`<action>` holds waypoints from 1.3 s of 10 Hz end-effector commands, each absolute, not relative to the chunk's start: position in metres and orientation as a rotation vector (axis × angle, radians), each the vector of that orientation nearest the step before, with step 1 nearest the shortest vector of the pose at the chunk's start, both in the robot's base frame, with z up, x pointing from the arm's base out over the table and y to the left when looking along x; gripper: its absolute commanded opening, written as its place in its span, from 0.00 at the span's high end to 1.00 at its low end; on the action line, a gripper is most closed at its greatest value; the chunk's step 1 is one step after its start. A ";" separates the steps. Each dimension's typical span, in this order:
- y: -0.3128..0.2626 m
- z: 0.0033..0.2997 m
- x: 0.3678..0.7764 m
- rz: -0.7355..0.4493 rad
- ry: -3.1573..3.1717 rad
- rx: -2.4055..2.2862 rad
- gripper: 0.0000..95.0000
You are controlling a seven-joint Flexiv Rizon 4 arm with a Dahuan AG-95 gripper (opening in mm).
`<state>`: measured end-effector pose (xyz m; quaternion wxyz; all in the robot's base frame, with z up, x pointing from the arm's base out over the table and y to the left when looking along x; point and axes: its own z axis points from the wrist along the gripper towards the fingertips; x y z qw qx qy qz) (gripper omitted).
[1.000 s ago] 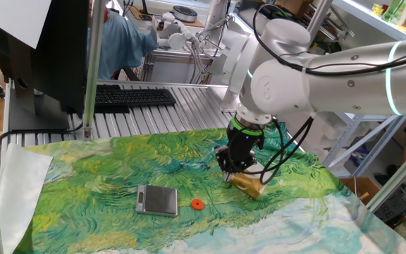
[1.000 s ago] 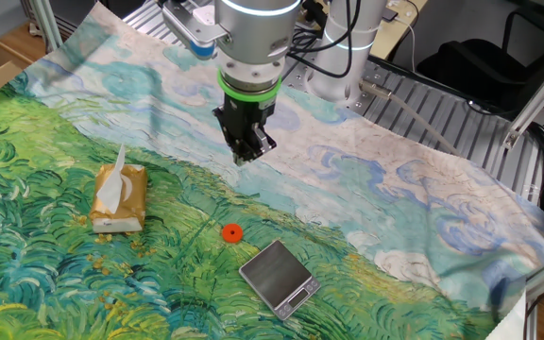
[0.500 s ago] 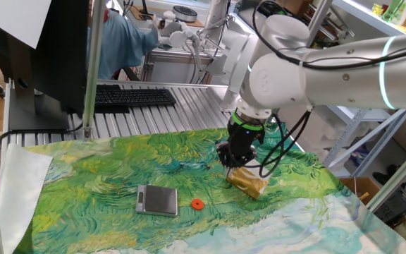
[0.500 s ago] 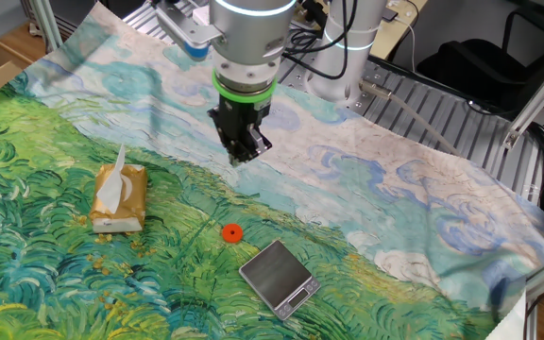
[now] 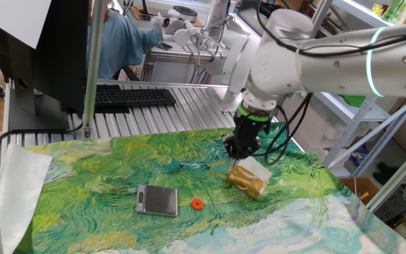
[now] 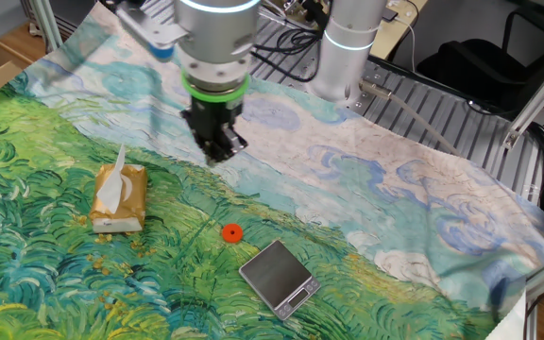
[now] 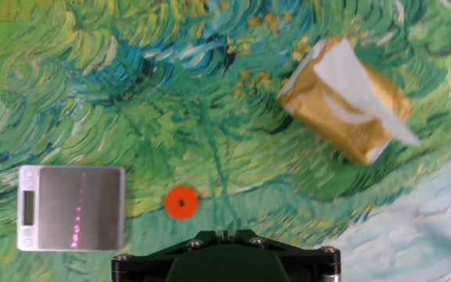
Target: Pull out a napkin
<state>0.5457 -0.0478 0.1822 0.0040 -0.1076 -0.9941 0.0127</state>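
Observation:
A white napkin (image 6: 113,184) sticks up out of a golden-brown packet (image 6: 132,200) lying on the green painted cloth. It also shows in one fixed view, napkin (image 5: 255,168) on packet (image 5: 246,181), and in the hand view, napkin (image 7: 352,84) on packet (image 7: 313,102) at the upper right. My gripper (image 6: 215,155) hangs above the cloth, up and to the right of the packet, apart from it. Its fingers look closed together and hold nothing. In one fixed view the gripper (image 5: 237,151) is just above the packet's far end. The hand view shows only the gripper's dark body at the bottom edge.
A small silver scale (image 6: 280,277) and an orange disc (image 6: 231,232) lie on the cloth; both show in the hand view, scale (image 7: 73,207) and disc (image 7: 181,203). A black keyboard (image 5: 132,97) sits behind the cloth on the metal table.
My gripper has moved sideways over the cloth toward the packet and risen a little. The packet, napkin, scale and disc have not moved.

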 end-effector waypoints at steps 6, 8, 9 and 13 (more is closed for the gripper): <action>-0.091 0.203 0.577 0.040 -3.112 -0.162 1.00; -0.105 0.203 0.579 0.041 -3.114 -0.120 1.00; -0.109 0.202 0.579 0.041 -3.115 -0.108 1.00; -0.133 0.206 0.589 0.047 -3.119 0.014 1.00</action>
